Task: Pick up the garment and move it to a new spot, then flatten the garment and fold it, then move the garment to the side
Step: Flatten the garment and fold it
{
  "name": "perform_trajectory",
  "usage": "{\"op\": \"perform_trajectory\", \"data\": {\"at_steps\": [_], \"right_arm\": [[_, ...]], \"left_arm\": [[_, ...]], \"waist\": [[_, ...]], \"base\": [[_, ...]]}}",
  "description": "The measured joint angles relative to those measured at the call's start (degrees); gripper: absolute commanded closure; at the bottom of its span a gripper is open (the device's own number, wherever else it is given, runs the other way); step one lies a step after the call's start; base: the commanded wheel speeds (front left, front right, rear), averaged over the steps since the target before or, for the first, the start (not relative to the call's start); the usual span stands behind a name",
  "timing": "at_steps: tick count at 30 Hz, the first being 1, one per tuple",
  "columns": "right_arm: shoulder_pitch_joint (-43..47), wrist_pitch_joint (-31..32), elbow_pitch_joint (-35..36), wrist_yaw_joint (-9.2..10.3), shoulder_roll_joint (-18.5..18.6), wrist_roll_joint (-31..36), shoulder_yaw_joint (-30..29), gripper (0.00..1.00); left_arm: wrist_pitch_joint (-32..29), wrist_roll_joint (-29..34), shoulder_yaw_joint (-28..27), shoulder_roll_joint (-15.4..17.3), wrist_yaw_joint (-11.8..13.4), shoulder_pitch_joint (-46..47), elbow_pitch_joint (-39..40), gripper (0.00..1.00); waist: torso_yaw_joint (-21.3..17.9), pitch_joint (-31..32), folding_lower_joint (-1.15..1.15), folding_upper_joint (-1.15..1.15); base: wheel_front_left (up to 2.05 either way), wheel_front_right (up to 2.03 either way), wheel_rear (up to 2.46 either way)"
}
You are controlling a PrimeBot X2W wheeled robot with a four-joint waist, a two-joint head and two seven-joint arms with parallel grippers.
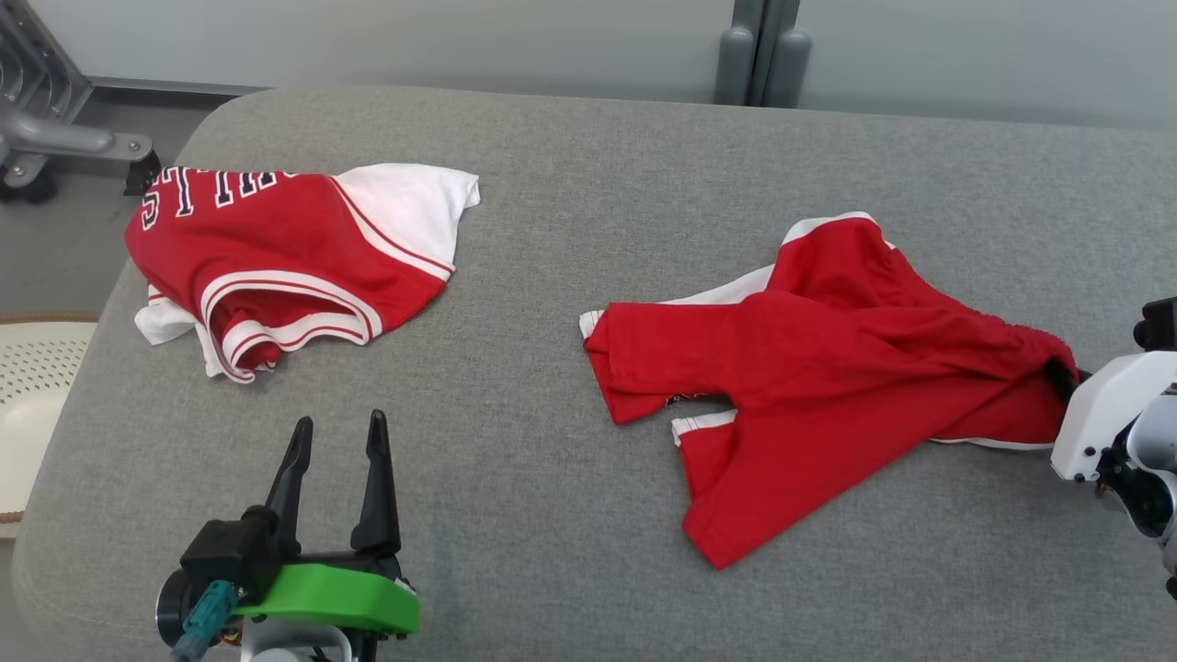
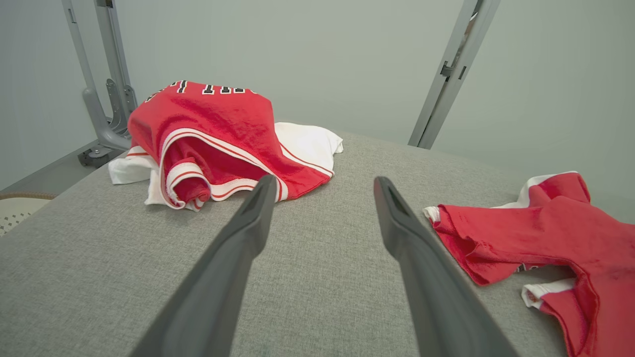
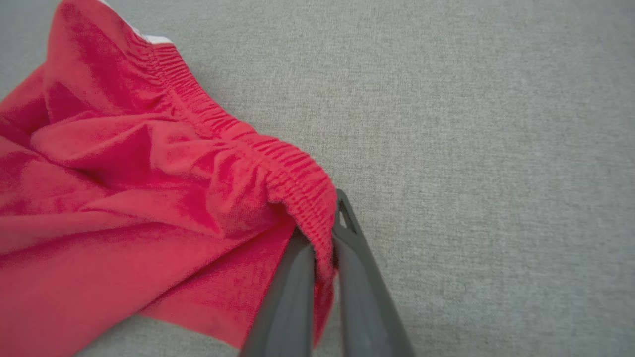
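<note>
1. two garments lie on the grey padded table (image 1: pixel 588 552) in the head view. the red shorts (image 1: pixel 828 368) are crumpled at the right, with the legs pointing near and left. a red and white jersey (image 1: pixel 276 257) is bunched at the far left, well apart from them. the right gripper (image 1: pixel 1071 379) comes in from the right edge, its fingers buried in the right end of the shorts. the left gripper (image 1: pixel 339 421) hovers at the near left over bare table, fingers parted and holding nothing. a metal stand (image 1: pixel 46 129) sits off the table's far left corner.
2. from the left wrist, the left gripper (image 2: pixel 325 182) is fully open and empty. it aims across the table between the jersey (image 2: pixel 218 129) on the left and the shorts (image 2: pixel 555 233) on the right, touching neither.
3. from the right wrist, the right gripper (image 3: pixel 322 233) is closed tight on the elastic waistband (image 3: pixel 238 134) of the shorts (image 3: pixel 124 208). the cloth lies slack on the table (image 3: pixel 471 124).
4. the first step, pick up and move, looks barely begun. the next move calls for letting go of the waistband and backing away, leaving the shorts where they lie. the jersey narrows the room at the left, and a one-point grip may let the legs drag or twist.
</note>
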State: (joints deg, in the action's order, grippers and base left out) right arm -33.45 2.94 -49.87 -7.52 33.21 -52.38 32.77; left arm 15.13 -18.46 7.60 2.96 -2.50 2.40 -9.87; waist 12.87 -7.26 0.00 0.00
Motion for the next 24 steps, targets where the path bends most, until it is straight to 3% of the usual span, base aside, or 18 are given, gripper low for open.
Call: {"op": "perform_trajectory", "data": {"at_steps": [1, 2, 3, 7, 17, 21, 24], "right_arm": [[0.0, 0.0, -0.62, 0.0, -0.26, 0.05, 0.0, 0.85], [0.02, 0.0, -1.0, 0.0, -0.7, 0.11, 0.1, 0.35], [0.02, -0.13, -1.31, 0.0, -1.12, 0.15, 0.07, 0.0], [0.09, -2.82, -1.82, 0.0, -2.34, 1.0, 0.05, 0.0], [3.48, -16.04, 6.38, 0.0, -3.99, 5.14, -2.58, 0.0], [7.89, -17.77, 11.5, 0.0, -7.05, 7.75, -7.89, 0.0], [12.69, -17.98, 18.36, 0.0, -10.55, 11.56, -16.31, 0.0]], "left_arm": [[0.01, 0.0, -0.08, -0.01, 0.03, 0.0, -0.11, 0.0], [0.0, 0.0, -0.15, -0.01, 0.09, 0.01, -0.25, 0.0], [0.0, 0.0, -0.15, -0.01, 0.11, 0.0, -0.41, 0.0], [0.0, 0.01, 0.14, -0.04, -0.07, 0.02, -1.24, 0.0], [0.0, 0.3, -0.42, -0.1, -0.1, -0.47, -1.61, 0.0], [0.01, 0.24, -0.15, -0.1, -0.19, -0.73, -1.61, 0.0], [0.01, 0.07, 0.31, -0.13, -0.2, -0.97, -1.67, 0.0]], "waist": [[0.04, -0.04, 0.0, 0.0], [-0.03, 0.0, 0.0, 0.0], [-0.13, 0.07, 0.0, 0.0], [-1.19, 0.83, 0.0, 0.0], [-5.81, 3.99, 0.0, 0.0], [-7.72, 5.05, 0.0, 0.0], [-8.9, 5.48, 0.0, 0.0]], "base": [[0.0, 0.0, 0.0], [0.0, 0.0, 0.0], [0.0, 0.0, 0.0], [0.0, 0.0, 0.0], [0.0, 0.0, 0.0], [0.0, 0.0, 0.0], [0.0, 0.0, 0.0]]}}
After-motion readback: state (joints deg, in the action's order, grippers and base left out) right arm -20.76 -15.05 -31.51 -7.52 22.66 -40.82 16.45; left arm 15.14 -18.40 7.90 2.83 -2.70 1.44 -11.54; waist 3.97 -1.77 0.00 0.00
